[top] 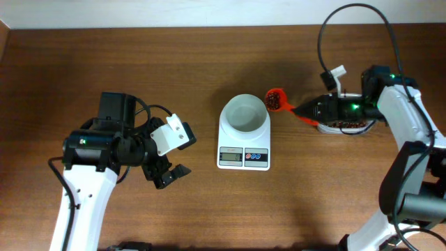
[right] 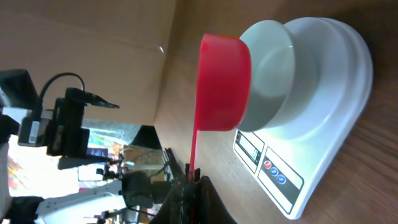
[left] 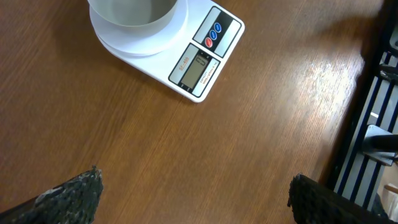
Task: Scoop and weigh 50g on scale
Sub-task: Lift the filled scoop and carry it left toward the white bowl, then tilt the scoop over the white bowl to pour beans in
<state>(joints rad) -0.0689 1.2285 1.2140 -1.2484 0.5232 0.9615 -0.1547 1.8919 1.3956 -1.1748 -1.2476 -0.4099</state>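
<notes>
— Two tools, I count. Where is the left tool?
— Left of the scale, a bit nearer the front edge of the surface. It hangs over bare wood, well apart from the scale.
— Is it holding something?
— No. Its fingers stand wide apart with nothing between them.
— And the scale?
— It sits flat in the middle of the surface. It is white, with a grey display and red and blue buttons on its front part. The display reads 0.
— What is on top of it?
— A round white bowl. I see only white inside it.
— What is that red thing?
— A red scoop, just right of the scale's bowl, by the back of the rim. It has some dark bits in it. I can't tell if it touches the bowl.
— Who holds it?
— The right tool, right of the scale. It is pinched tight on the scoop's thin handle.
— Anything more?
— A clear tub, further right of the scale, partly under the right tool. It has dark reddish bits in it.
</notes>
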